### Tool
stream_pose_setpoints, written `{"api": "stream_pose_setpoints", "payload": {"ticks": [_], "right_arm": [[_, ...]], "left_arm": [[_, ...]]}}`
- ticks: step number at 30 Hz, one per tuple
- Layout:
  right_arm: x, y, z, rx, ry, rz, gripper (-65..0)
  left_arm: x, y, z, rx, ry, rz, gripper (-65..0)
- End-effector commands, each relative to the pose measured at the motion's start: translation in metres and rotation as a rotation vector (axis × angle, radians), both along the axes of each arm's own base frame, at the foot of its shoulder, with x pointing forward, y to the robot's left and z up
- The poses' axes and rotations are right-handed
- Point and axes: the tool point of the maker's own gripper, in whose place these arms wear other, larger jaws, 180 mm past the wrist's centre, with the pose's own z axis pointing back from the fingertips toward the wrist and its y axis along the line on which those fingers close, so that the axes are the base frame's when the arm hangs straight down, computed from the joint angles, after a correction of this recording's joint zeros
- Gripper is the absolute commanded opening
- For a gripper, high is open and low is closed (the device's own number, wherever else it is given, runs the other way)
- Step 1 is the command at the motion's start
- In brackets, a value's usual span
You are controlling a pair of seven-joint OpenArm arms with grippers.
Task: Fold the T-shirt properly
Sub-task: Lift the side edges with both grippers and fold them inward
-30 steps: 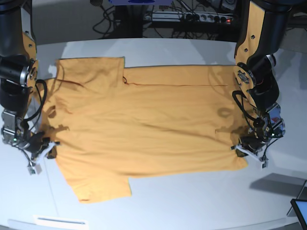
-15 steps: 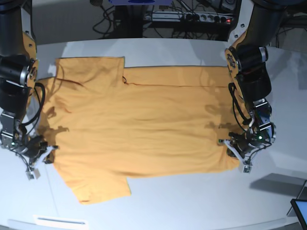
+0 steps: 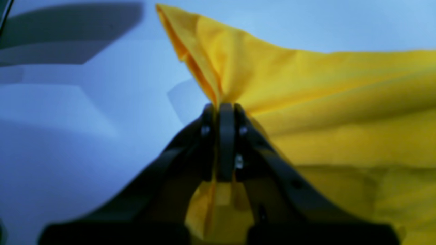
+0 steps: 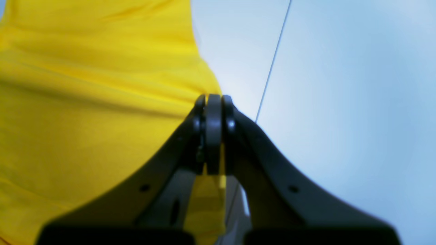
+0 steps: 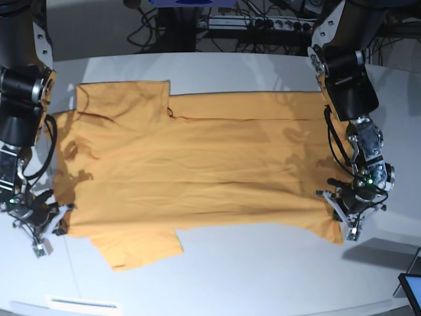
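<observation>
left tool [image 3: 220, 112]: clamped on t-shirt [image 5: 197, 171] corner | right tool [image 4: 214, 102]: clamped on its edge | shirt's near edge lifted off desk [image 5: 263, 276]

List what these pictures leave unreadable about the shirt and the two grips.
- Left wrist view: blurred; the left gripper pinches the T-shirt, but the cloth layers cannot be counted.
- Right wrist view: the right gripper covers its pinch point on the cloth.
- Base view: the T-shirt's underside lies hidden against the table; the tablet is cut off by the frame edge.
</observation>
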Motion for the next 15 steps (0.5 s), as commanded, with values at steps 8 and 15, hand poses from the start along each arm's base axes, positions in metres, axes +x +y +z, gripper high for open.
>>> {"api": "stream_pose_setpoints", "payload": {"ticks": [8, 15], "right_arm": [[-0.005, -0.016, 0.03, -0.106, -0.054, -0.001, -64.7], [-0.019, -0.015, 0.031, -0.159, -0.044, 0.011, -64.7]], "left_arm": [[-0.01, 0.007, 0.026, 0.076, -0.081, -0.009, -65.0], [-0.029, 0.009, 0.038, 0.146, -0.074, -0.008, -65.0]]}}
